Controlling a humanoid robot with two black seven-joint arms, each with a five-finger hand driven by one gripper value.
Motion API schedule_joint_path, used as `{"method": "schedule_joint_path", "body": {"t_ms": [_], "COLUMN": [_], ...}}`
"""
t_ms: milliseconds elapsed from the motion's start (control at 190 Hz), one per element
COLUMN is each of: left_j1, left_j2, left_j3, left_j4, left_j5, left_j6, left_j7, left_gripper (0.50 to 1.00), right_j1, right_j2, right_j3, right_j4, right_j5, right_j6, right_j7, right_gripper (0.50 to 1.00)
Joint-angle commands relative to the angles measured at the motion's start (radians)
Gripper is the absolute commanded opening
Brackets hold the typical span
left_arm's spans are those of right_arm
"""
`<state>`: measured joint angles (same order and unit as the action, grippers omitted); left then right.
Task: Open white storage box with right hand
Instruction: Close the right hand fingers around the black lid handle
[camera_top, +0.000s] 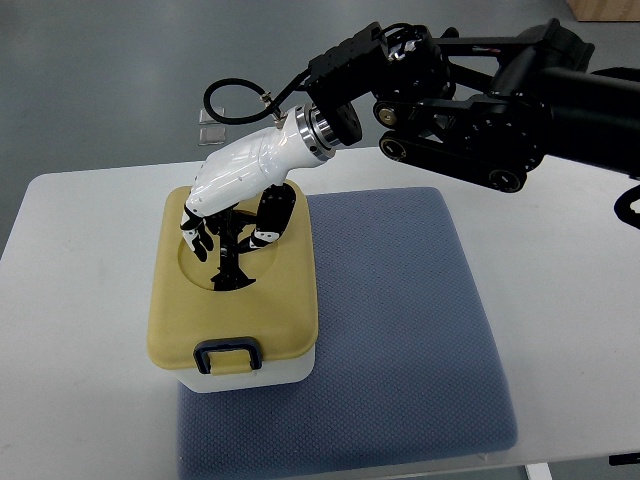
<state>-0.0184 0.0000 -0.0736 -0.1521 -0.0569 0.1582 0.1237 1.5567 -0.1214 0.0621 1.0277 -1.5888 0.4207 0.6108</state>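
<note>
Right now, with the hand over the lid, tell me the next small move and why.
Probably curl the fingers into the round recess and lift. The right hand hangs over the yellow lid, fingers pointing down into its recess and holding nothing. The lid sits flat on the white box, still shut, with its black latch at the near edge.

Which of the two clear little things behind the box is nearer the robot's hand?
The lower clear piece, nearest the box: it lies closer to the right hand than the upper piece does, though only slightly.

yellow lid (285, 300), blue mat (400, 320), white table (560, 300)
</note>
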Motion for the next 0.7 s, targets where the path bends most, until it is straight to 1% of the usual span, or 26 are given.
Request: {"method": "schedule_joint_path", "body": {"t_ms": [0,142,189,242,300,342,379,400,694], "left_j1": [0.0,0.0,0.0,0.0,0.0,0.0,0.0,0.0,0.0], "left_j2": [0.0,0.0,0.0,0.0,0.0,0.0,0.0,0.0,0.0], "left_j3": [0.0,0.0,0.0,0.0,0.0,0.0,0.0,0.0,0.0], "left_j4": [0.0,0.0,0.0,0.0,0.0,0.0,0.0,0.0,0.0], "left_j5": [0.0,0.0,0.0,0.0,0.0,0.0,0.0,0.0,0.0], "left_j6": [0.0,0.0,0.0,0.0,0.0,0.0,0.0,0.0,0.0], "left_j7": [-0.001,-0.001,-0.001,0.001,-0.001,0.001,0.001,-0.001,-0.001], "left_gripper": [1.0,1.0,1.0,1.0,1.0,1.0,1.0,1.0,1.0], "right_j1": [0.0,0.002,0.002,0.002,0.0,0.0,0.0,0.0,0.002], "right_j2": [-0.001,0.003,0.005,0.005,0.005,0.005,0.005,0.005,-0.001], "right_j3": [-0.001,-0.001,-0.002,-0.002,-0.004,-0.002,-0.004,-0.002,0.008], "right_j4": [0.015,0.018,0.018,0.017,0.017,0.017,0.017,0.017,0.017], "right_j5": [0.0,-0.002,-0.003,-0.005,-0.005,-0.005,-0.005,-0.005,0.001], "right_j6": [0.003,0.004,0.004,0.004,0.004,0.004,0.001,0.001,-0.003], "right_j7": [0.0,0.0,0.0,0.0,0.0,0.0,0.0,0.0,0.0], "right_gripper": [0.637,0.611,0.58,0.574,0.543,0.537,0.509,0.5,0.5]}}
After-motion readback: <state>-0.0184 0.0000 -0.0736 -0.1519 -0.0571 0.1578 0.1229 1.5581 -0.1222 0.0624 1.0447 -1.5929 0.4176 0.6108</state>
